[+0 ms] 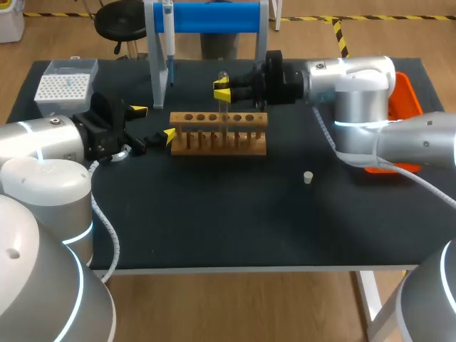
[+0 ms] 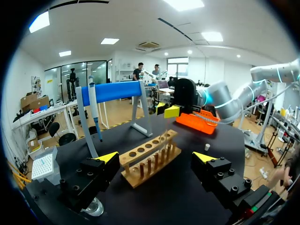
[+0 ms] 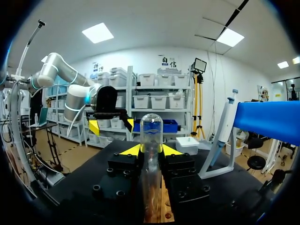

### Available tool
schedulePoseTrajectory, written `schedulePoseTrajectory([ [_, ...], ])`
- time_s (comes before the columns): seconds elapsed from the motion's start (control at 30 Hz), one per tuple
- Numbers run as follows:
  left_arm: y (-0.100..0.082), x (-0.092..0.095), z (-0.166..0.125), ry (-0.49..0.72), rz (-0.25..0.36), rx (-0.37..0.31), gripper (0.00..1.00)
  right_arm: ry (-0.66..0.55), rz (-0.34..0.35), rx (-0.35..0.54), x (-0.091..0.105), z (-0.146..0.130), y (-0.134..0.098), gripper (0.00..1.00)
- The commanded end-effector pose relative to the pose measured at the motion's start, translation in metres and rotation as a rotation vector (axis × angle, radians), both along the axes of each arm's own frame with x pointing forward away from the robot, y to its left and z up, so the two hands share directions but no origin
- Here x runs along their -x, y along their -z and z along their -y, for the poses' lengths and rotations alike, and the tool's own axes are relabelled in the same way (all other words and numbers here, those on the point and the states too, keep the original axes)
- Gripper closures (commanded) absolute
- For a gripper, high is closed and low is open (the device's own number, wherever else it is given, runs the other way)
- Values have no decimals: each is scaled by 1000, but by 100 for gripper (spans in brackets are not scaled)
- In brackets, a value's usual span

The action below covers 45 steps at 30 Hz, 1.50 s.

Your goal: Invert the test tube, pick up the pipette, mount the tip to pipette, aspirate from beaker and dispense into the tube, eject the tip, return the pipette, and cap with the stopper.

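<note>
Black matte table top (image 1: 235, 214) fills most of frame. Light wooden rack with row of round holes along top board (image 1: 218, 135) stands upright, upper centre, long side running left to right. Just behind it, near far table edge, white-framed stand with blue cylindrical crossbar (image 1: 214, 17). Orange plastic tray (image 1: 410, 92) at table's right edge, upper right, only partly in sight, well apart from rack.
</note>
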<state>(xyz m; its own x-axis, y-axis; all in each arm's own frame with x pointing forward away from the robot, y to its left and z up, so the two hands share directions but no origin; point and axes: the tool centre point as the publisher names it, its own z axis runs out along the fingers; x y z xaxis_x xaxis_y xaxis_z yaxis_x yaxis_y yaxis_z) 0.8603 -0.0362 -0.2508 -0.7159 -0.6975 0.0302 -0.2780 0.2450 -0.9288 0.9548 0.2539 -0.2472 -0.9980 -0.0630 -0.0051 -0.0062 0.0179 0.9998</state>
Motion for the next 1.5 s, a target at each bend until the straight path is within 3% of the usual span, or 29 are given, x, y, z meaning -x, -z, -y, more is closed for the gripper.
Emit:
schedulePoseTrajectory([
  [0.03,2,0,0,0,5,4,0,11,3,3,5,5,-11,100],
  [0.57,2,0,0,0,5,4,0,26,3,-24,10,2,-34,100],
  [1.1,2,0,0,0,5,4,0,46,31,-9,28,28,-60,100],
  [1.5,2,0,0,0,5,4,0,58,37,-1,32,33,-62,100],
])
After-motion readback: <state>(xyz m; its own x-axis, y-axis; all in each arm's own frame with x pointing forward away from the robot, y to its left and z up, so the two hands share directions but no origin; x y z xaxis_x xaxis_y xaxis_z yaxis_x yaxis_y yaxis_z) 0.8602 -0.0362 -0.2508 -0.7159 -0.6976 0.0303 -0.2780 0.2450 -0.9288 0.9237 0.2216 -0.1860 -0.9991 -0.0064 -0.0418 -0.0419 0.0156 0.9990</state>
